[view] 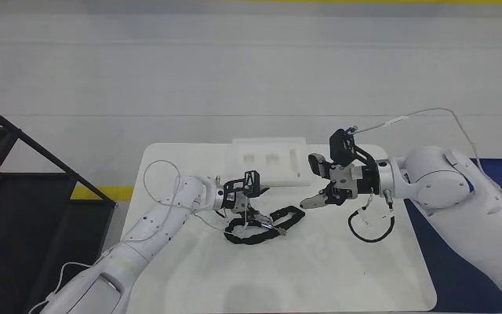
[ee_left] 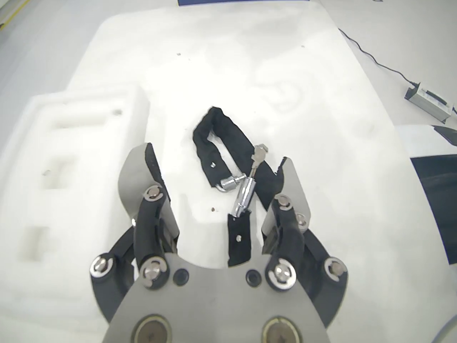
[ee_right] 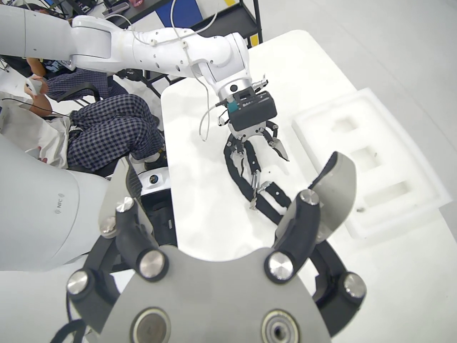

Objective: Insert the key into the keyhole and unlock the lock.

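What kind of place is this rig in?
Probably a robotics lab or test hall: a white table carrying a white foam packing tray, black metal shelving behind, and a grey power adapter on the floor.

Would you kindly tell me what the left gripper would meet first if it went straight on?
Probably the chain lock, its black-sleeved end lying just ahead of the open left gripper; depth is unclear.

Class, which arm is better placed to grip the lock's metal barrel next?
Probably left: the left pincer, open, hangs close above the barrel; the right pincer, also open, hovers farther off, beyond the key.
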